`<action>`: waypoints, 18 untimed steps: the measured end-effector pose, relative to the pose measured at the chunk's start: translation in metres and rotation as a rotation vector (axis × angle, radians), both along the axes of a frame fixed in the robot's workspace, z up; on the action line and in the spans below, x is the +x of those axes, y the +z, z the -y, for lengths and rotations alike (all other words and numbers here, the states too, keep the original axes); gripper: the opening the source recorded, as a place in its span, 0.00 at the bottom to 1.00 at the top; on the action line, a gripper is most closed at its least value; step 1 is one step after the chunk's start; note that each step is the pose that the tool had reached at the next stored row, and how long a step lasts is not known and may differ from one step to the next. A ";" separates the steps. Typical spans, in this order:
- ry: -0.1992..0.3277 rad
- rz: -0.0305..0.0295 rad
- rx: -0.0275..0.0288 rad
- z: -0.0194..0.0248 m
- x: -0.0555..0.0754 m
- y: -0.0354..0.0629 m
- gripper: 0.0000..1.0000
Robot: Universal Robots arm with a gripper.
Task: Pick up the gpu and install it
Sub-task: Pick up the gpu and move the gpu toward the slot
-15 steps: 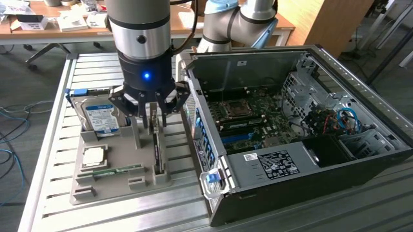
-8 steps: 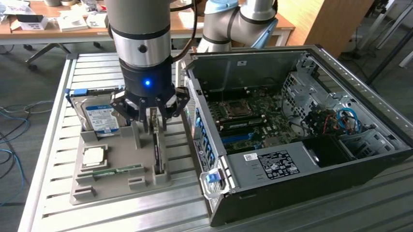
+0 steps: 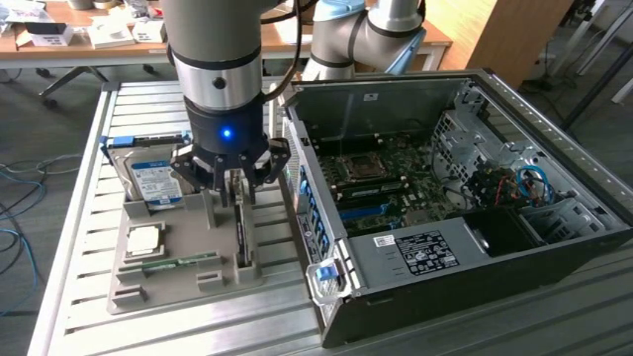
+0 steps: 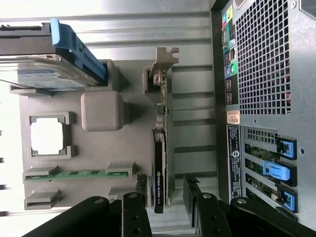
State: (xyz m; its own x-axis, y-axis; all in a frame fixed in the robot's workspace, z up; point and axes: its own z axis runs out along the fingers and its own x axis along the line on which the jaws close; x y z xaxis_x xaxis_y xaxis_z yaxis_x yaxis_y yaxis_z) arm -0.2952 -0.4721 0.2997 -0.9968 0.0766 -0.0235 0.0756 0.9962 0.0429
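Observation:
The gpu (image 3: 242, 233) is a thin dark card standing on edge in a slot of the grey holder tray (image 3: 188, 222), beside the open computer case (image 3: 416, 96). In the wrist view the gpu (image 4: 160, 168) runs lengthwise, with its metal bracket (image 4: 166, 57) at the far end. My gripper (image 3: 237, 196) hangs straight above the card. Its fingers (image 4: 141, 193) stand open on either side of the card's near end, with a gap on each side. Seen from the wrist, the gripper (image 4: 165, 195) holds nothing.
The tray (image 4: 98, 153) also carries a silver hard drive (image 3: 154, 182) in a blue-handled frame, a processor chip (image 3: 144, 239) and a green memory stick (image 3: 180, 260). The case's rear panel (image 4: 261, 59) with blue slot latches (image 4: 276, 170) stands close beside the tray. A slatted metal table (image 3: 89, 222) lies underneath.

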 end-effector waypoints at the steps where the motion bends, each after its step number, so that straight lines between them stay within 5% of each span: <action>1: 0.000 0.0000 0.0000 0.0000 0.000 -0.0016 0.43; 18: 0.000 -0.0001 -0.0002 0.0000 0.003 -0.0184 0.43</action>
State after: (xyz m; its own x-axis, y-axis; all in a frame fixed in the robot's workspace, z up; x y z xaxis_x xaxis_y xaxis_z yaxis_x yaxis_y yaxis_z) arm -0.2923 -0.4721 0.2813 -0.9968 0.0766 -0.0235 0.0755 0.9962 0.0426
